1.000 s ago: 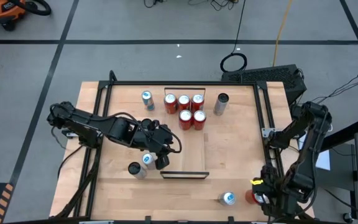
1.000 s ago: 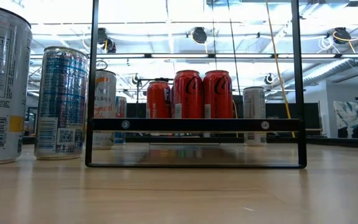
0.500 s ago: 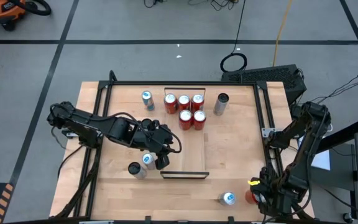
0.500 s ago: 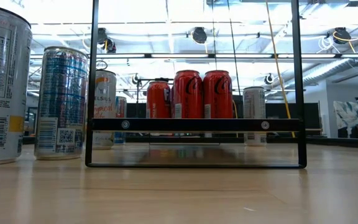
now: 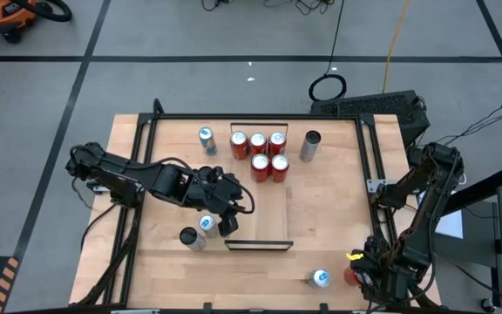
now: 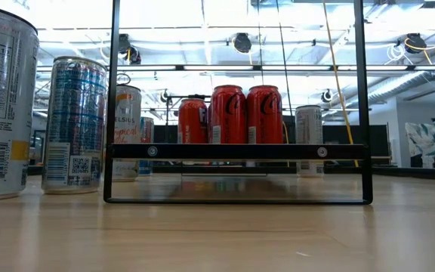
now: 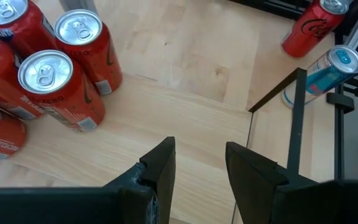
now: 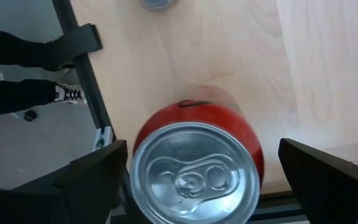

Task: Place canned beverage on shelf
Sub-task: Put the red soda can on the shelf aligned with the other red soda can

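Note:
A red can (image 8: pixel 194 171) stands upright near the table's near right corner (image 5: pixel 349 276). My right gripper (image 8: pixel 202 146) hangs open above it, pointing down, one finger on each side of the can's top and apart from it. The shelf (image 5: pixel 260 245) runs from near to far at the table's middle; its black end frame (image 6: pixel 236 151) fills the low view. Several red cans (image 5: pixel 258 153) stand at its far end. My left gripper (image 7: pixel 199 149) hovers left of the shelf's near end (image 5: pixel 227 228), open by a narrow gap with nothing in it.
A blue-topped can (image 5: pixel 319 278) stands just left of the red can. Two cans (image 5: pixel 197 231) stand by my left gripper. A blue can (image 5: pixel 206 139) and a grey can (image 5: pixel 310 146) flank the red group. Black rails (image 5: pixel 380 218) edge the table. A person's shoe (image 8: pixel 67 94) shows beyond the table.
My right gripper has come down a little over the red can and stays open. My left arm and all the cans have kept still.

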Robot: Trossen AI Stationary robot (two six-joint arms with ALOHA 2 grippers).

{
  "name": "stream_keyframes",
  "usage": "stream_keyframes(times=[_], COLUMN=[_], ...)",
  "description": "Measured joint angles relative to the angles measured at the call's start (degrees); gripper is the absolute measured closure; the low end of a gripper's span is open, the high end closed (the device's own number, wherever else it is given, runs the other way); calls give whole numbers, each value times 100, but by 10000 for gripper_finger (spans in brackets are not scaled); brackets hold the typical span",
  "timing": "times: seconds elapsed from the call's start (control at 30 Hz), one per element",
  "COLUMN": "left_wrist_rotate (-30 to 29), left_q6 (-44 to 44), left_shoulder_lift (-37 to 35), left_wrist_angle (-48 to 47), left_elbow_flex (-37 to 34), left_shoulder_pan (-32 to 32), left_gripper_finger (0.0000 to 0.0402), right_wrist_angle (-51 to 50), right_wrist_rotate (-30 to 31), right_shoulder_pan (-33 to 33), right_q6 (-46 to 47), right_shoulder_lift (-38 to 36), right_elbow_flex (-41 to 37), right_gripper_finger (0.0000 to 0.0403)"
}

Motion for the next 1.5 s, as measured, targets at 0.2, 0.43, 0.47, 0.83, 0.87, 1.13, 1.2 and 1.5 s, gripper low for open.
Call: stream_keyframes(times=[0.2,0.43,0.47,0.83,0.87,1.13,1.2,1.5], left_wrist_rotate=[-2,0,0,-4,-4,-7,-6,2], left_q6=[18,-6,-8,-11,-11,-12,-13,-24], left_shoulder_lift=[2,2,2,2,2,2,2,2], left_wrist_angle=[-2,-4,-4,-4,-4,-4,-2,-2], left_elbow_flex=[0,-2,-2,-2,-2,-2,-2,-2], left_shoulder_pan=[0,0,0,0,0,0,0,0], left_gripper_finger=[261,261,261,261,261,261,261,261], right_wrist_angle=[-15,261,263,272,284,245,206,-680], right_wrist_rotate=[0,2,2,0,0,-20,-13,-456], right_shoulder_pan=[0,0,0,0,-2,-179,-256,-659], right_q6=[-36,-16,18,33,40,26,-40,-576], right_shoulder_lift=[2,2,2,2,0,17,17,17], right_elbow_flex=[-71,-311,-327,-330,-330,-137,1,990], right_gripper_finger=[10,11,13,120,127,134,133,136])
